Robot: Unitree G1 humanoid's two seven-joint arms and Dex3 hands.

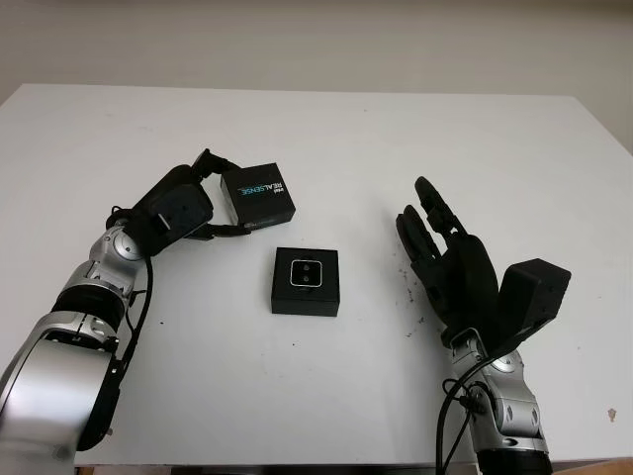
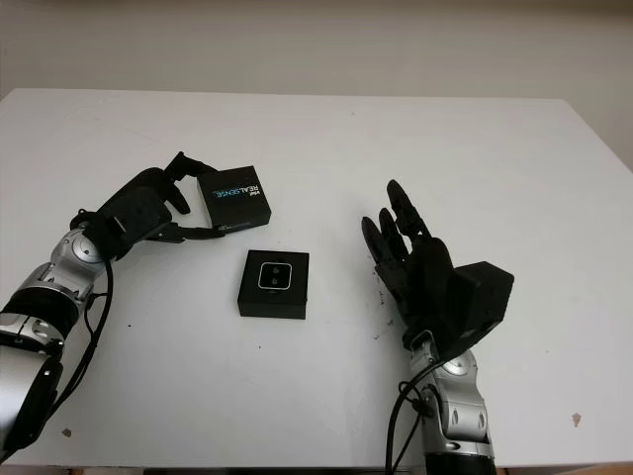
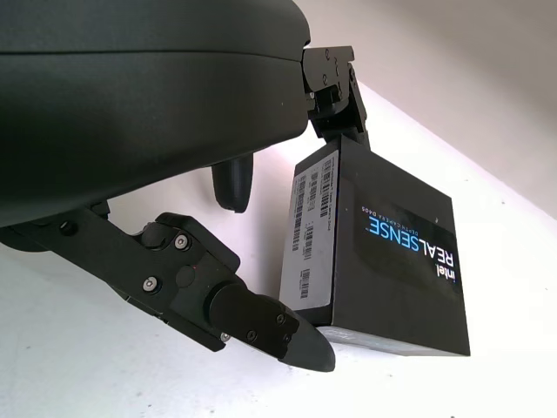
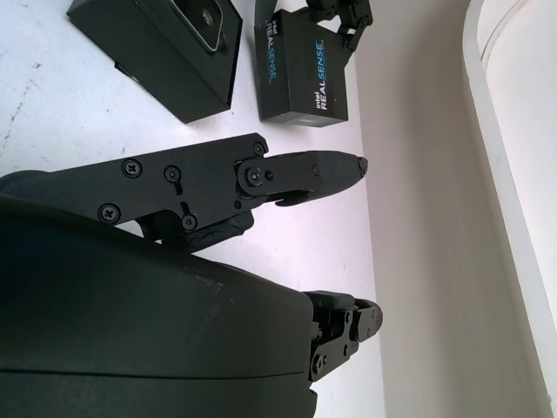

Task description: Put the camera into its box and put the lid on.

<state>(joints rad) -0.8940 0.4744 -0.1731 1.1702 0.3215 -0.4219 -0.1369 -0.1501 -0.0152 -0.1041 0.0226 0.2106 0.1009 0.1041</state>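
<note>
The lid [image 1: 258,196], a black cardboard piece printed "REALSENSE", is pinched by the left robot hand [image 1: 203,203], one finger at its far edge and another at its near edge, tilted and held clear of the worktop [image 1: 316,129]; it is just beyond and to the left of the box [image 1: 306,281]; I judge it light, stiff and smooth-sided, so a pinch across opposite edges suits it, though a hard squeeze could buckle its thin walls; the box sits open in the middle of the worktop with the camera [image 1: 305,274] already seated face up in its recess, so only the closing step looks left; the camera itself is likely dense and its lens face delicate, better left untouched; right of the box, well apart from it, the right robot hand [image 1: 445,259] is open and holds nothing; the left wrist view shows barcode labels on the lid's side wall [image 3: 312,233], which the head views do not resolve; the right wrist view gives the box [image 4: 159,45] and lid [image 4: 302,73] side by side.
</note>
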